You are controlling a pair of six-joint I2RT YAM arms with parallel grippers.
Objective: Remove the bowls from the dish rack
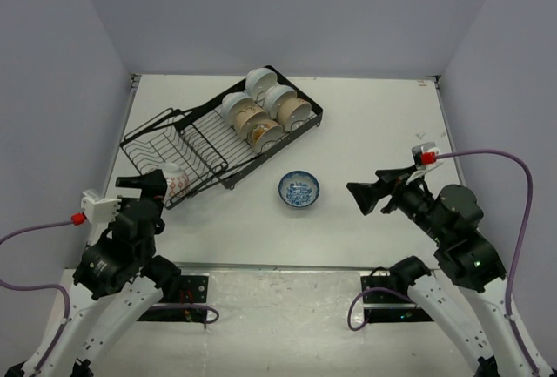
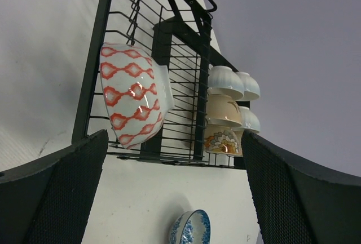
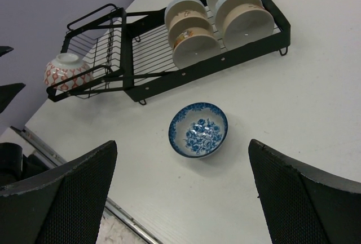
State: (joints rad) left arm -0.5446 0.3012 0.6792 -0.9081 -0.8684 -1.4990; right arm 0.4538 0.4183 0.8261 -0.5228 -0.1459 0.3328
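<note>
Bright, even light; soft shadows

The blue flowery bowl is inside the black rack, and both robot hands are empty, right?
No. The blue-and-white bowl sits on the table near the dish rack, not inside it; the top view shows this. The left hand and right hand are indeed empty.

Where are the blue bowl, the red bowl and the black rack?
Blue bowl (image 3: 198, 129): right wrist view, on its patterned inside.
Red bowl (image 2: 132, 94): left wrist view, on its patterned outside.
Rack (image 3: 242, 50): right wrist view, on its near rail.
</note>
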